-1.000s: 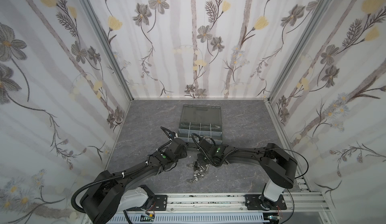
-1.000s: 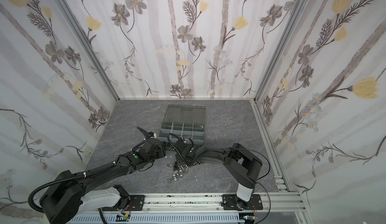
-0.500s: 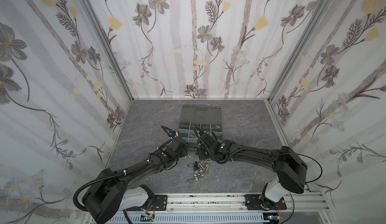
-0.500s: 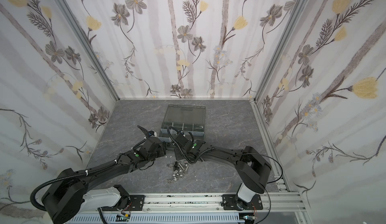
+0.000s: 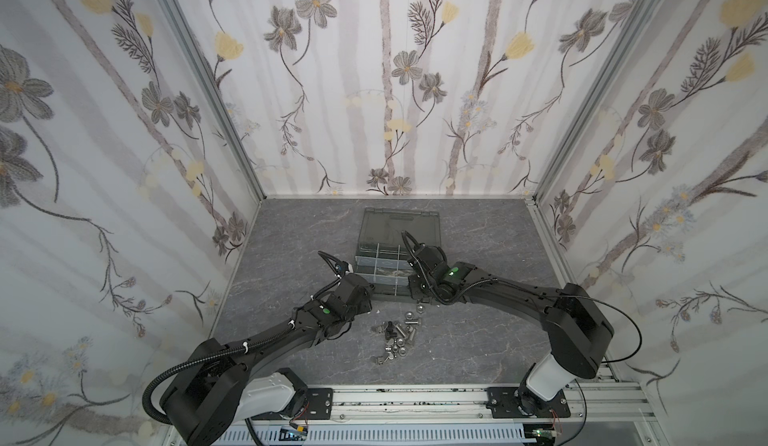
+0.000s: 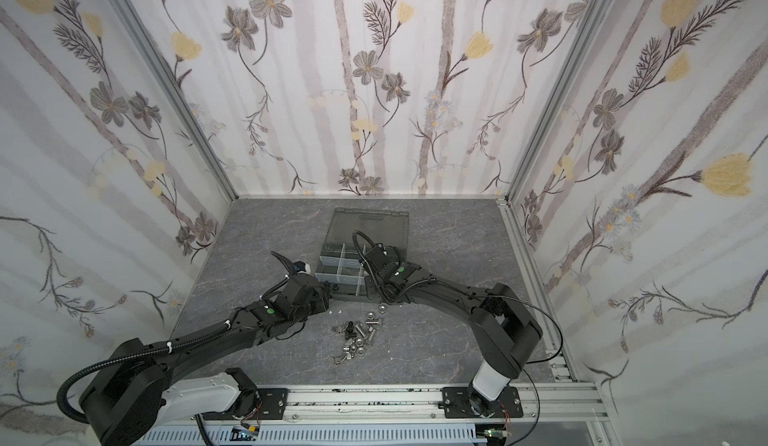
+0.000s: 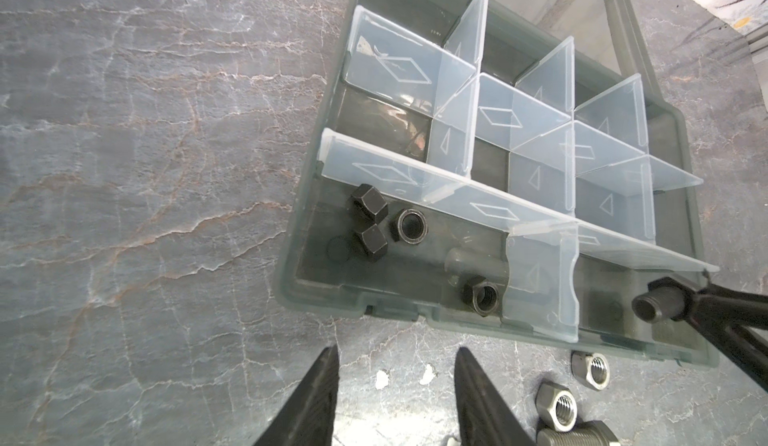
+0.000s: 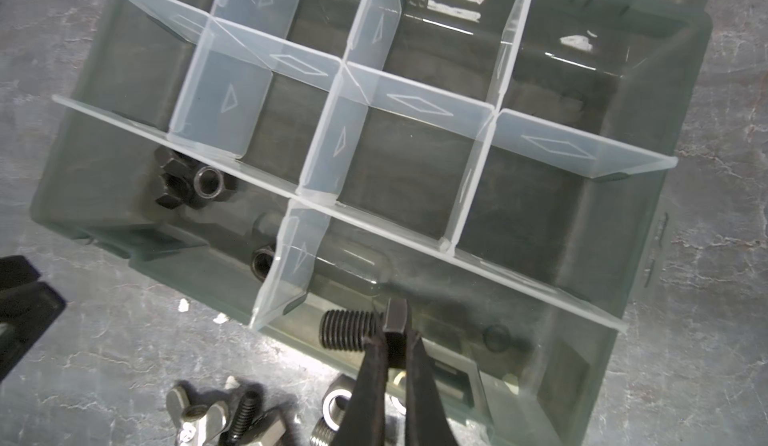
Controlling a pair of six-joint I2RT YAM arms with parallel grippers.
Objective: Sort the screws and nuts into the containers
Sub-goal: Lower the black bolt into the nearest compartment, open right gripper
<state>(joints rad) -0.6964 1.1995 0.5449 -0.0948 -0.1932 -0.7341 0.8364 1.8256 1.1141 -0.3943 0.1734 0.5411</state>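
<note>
The right gripper (image 8: 395,327) pinches a black threaded metal screw (image 8: 347,334) over a front compartment of the dark grey plastic organiser case (image 8: 108,219), while the left gripper (image 7: 397,352) hangs half open, empty.

Bare tabletop (image 5: 291,232) was left to the left of the organiser case (image 7: 324,304), where a claw could be passed unhindered. The case's near row was crowded by upright dividers (image 8: 291,252), black nuts (image 7: 368,205) and the right claw (image 8: 392,340) gripping a black screw (image 8: 347,334), and the tabletop before its front wall was cluttered by loose screws and nuts (image 5: 397,338).
</note>
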